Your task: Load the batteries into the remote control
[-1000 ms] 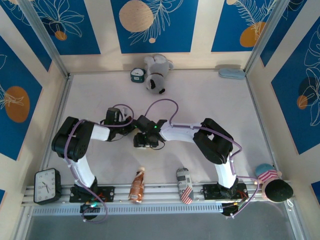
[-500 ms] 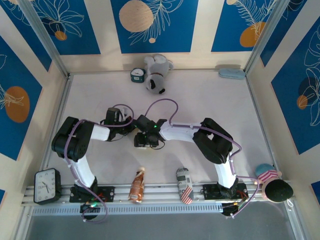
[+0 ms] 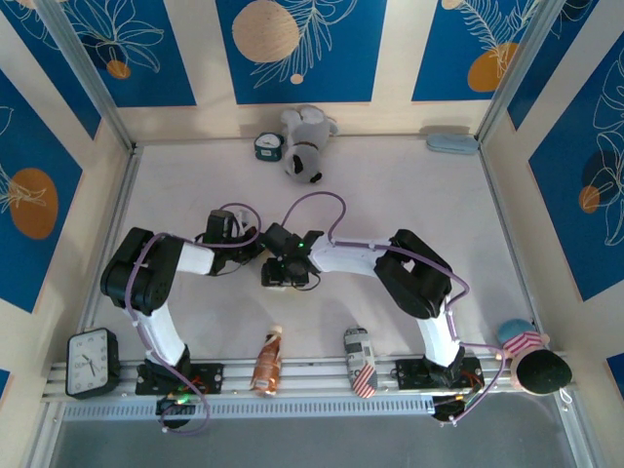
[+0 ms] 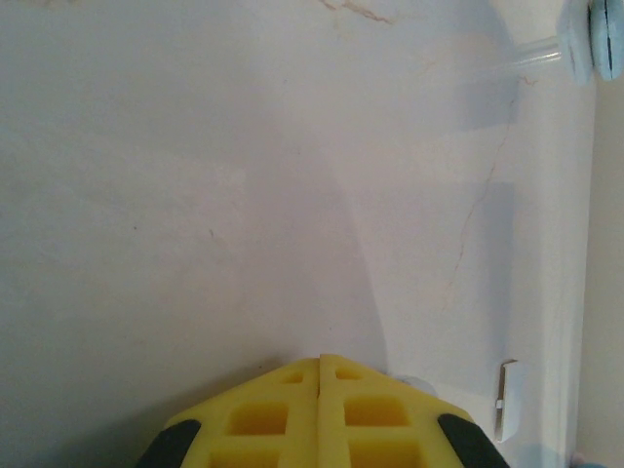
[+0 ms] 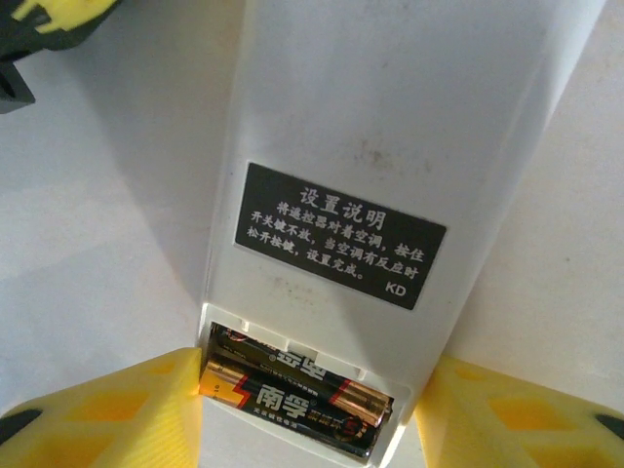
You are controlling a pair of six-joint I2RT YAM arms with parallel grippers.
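Note:
The remote control (image 5: 390,146) lies back up on the table, white with a black label. Its compartment at the near end is open, and both batteries (image 5: 292,402) lie in it side by side, dark with coppery ends. My right gripper (image 5: 312,375) straddles that end, one yellow finger against each side of the remote; from above it sits at mid-table (image 3: 285,273). My left gripper (image 4: 320,363) is shut with nothing in it, its fingers pressed together just left of the right gripper (image 3: 255,244). Its tip also shows at the corner of the right wrist view (image 5: 58,12).
A small white cover piece (image 4: 509,398) lies on the table right of the left fingers. A plush toy (image 3: 307,144) and small clock (image 3: 267,146) stand at the back. An alarm clock (image 3: 93,363), bottle (image 3: 266,361) and can (image 3: 359,363) line the front rail.
The right forearm has shifted very slightly to the left. Both grippers keep their places and states.

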